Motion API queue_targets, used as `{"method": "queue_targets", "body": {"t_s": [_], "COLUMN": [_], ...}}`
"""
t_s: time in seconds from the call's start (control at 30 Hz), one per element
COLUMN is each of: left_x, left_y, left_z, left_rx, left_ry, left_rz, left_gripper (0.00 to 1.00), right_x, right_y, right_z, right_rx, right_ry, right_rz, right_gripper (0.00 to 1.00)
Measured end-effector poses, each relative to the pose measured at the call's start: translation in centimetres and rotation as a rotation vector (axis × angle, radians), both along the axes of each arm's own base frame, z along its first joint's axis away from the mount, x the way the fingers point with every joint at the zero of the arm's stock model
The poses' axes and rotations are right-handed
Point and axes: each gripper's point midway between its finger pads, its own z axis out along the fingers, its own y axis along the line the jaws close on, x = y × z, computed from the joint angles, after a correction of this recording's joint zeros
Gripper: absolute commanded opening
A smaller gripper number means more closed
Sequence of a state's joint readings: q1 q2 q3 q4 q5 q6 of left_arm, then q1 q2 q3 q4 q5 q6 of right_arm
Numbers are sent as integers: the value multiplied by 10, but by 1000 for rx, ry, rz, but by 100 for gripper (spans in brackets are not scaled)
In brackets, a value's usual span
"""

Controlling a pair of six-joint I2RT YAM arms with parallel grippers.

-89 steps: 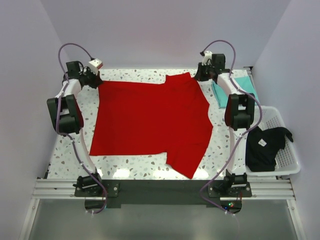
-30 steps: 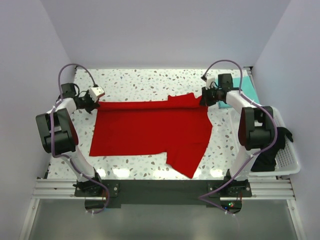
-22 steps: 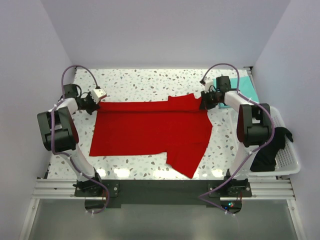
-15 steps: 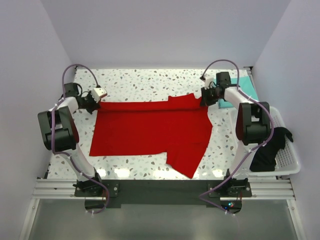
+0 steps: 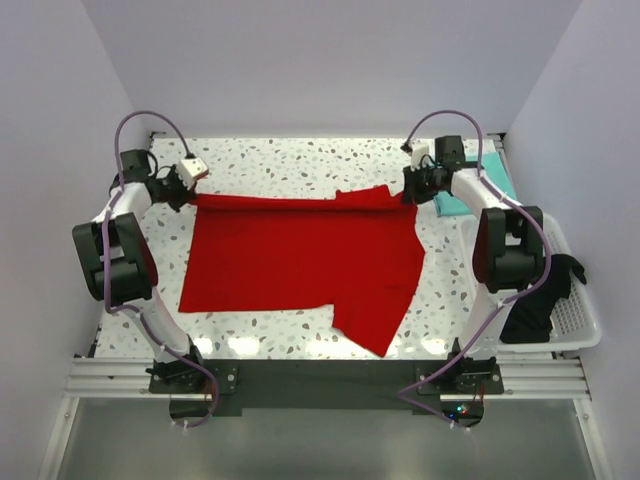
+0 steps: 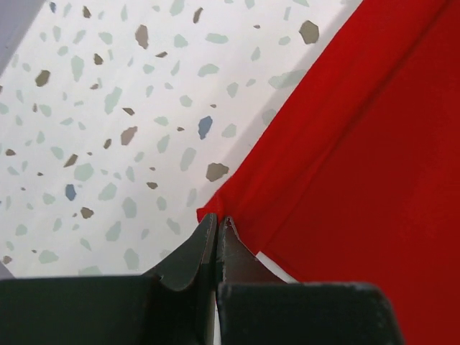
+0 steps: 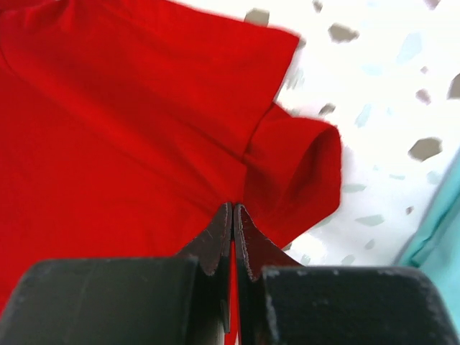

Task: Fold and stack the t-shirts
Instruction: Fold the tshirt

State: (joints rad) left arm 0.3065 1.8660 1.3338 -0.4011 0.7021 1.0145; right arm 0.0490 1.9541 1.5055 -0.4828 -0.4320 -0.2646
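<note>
The bright red t-shirt (image 5: 300,255) lies across the table with its far edge lifted and folded over. My left gripper (image 5: 188,190) is shut on the shirt's far left corner (image 6: 215,213), a little above the table. My right gripper (image 5: 412,190) is shut on the shirt by its far right sleeve (image 7: 295,172). The mint-teal t-shirt (image 5: 470,185) lies folded at the far right behind the right arm; its edge shows in the right wrist view (image 7: 438,244). The black t-shirt (image 5: 535,295) hangs in the white basket (image 5: 575,320).
The white lattice basket sits off the table's right edge. Speckled tabletop (image 5: 290,160) shows behind the red shirt. Pale walls close in the back and both sides. The arm bases sit on the rail (image 5: 320,378) at the near edge.
Both grippers drew the red shirt's far edge toward the near side over three seconds, then in the last half second moved it slightly back and up. The shirt's near half stayed in place.
</note>
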Motion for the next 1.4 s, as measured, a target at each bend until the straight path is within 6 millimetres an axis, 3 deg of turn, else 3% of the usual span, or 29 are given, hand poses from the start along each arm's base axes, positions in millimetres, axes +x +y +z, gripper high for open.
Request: {"method": "queue_targets", "body": {"t_s": [0.2,0.5,0.7,0.83,1.07,1.27,1.4], "left_x": [-16,-31,-35,-41,-41,-26,-11], "left_y": [-2,-2,0,-1,-5,-24,-75], "left_z": [-23,-55,-60,-62,-39,-8,7], "left_rx": [12,75,109,114,106,47,-13], "left_ry": [57,125,139,166,177,147,136], "left_rz": [-7,-34,-49,-62,-121,-134,-123], "left_gripper": [0,1,18,25,34,41,48], "right_x": [-30,-40,-54,-64,-70,-47,-29], "right_y": [-2,-1,2,0,-4,1,3], "right_z": [-32,-41,-57,-59,-43,0,18], "right_rx": [-13,-35,-48,-64,-93,-76,-43], "right_ry": [103,135,204,235,259,182,150], "right_rz": [14,50,84,110,177,200,136], "right_gripper": [0,0,0,9,40,39,36]}}
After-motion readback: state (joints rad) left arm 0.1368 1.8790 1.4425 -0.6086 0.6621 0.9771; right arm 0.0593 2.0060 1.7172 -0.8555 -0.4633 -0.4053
